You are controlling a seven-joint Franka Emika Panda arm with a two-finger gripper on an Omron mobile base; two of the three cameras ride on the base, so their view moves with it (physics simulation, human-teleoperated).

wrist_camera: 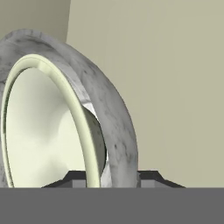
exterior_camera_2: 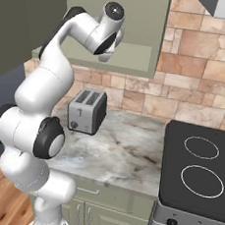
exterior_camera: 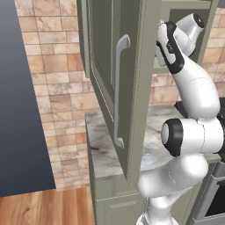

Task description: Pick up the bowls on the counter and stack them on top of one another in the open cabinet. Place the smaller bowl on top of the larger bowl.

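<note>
We judge this to be the stacking step: the small, shallow, pale cream-green round bowl [wrist_camera: 39,131] sits nested inside the wider round bowl with its grey-silver mottled outside [wrist_camera: 111,109], both seen on edge close before the hand camera, with the plain beige inner walls of the grey-green open wall cabinet [wrist_camera: 175,87] behind them. The end effector [wrist_camera: 111,178] appears clamped on the rims, its dark tips either side of them; whether it grips one bowl or both we cannot tell. In the base views the white arm reaches up into the cabinet [exterior_camera: 184,26], above the veined marble surface [exterior_camera_2: 125,150]. Next, we think, comes a gentle release and a straight withdrawal.
</note>
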